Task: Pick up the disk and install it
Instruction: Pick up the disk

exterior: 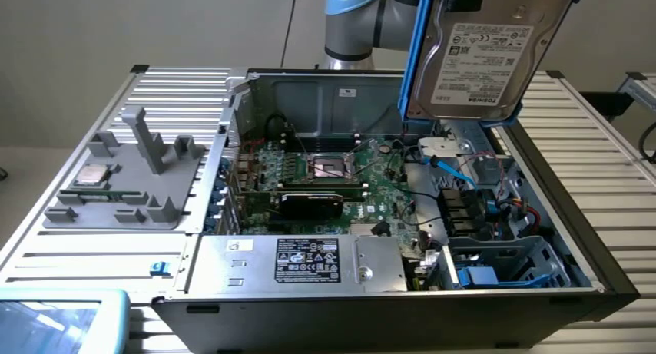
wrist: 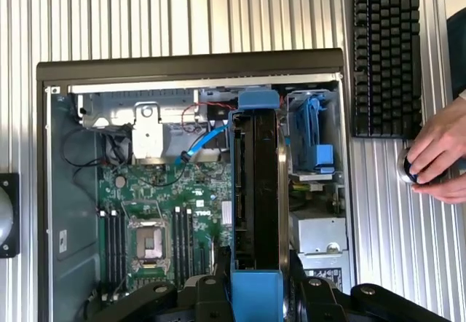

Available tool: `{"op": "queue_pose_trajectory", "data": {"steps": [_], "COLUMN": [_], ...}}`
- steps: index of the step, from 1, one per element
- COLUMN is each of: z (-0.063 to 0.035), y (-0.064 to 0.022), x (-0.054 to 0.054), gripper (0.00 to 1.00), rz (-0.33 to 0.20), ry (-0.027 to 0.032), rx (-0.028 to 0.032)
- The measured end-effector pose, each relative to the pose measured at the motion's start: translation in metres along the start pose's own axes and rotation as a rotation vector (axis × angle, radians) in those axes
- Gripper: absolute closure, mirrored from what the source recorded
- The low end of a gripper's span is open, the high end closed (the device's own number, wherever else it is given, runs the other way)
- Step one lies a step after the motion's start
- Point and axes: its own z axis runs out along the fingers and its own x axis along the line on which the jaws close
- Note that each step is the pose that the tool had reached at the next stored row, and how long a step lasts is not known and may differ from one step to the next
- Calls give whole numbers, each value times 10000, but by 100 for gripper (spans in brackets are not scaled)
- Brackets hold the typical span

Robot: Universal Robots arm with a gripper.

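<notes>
The disk (exterior: 482, 54) is hanging clear above the open case (exterior: 389, 323). Inside, blue cables (exterior: 462, 173) are crossing near the drive cage (exterior: 523, 254), narrowing the way there. A person's hand (wrist: 437, 151) is resting outside the case, near the keyboard (wrist: 386, 52).

It is probably a robotics lab or workshop. An opened computer case (exterior: 410, 312) lies on a ribbed aluminium bench (exterior: 586, 158), near a grey parts fixture (exterior: 134, 186) and a keyboard (wrist: 386, 52).

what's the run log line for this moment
gripper: shut on disk | disk: on edge, held above open computer case | drive bay: not yet entered | install: not done
</notes>
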Motion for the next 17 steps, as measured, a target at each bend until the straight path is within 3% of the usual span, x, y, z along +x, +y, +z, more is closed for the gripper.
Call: {"op": "queue_pose_trajectory", "data": {"steps": [9,17], "z": [2,8], "y": [13,107], "x": [-87,-186], "gripper": [63,63], "rz": [128,128], "ry": [6,8], "rx": [42,96]}}
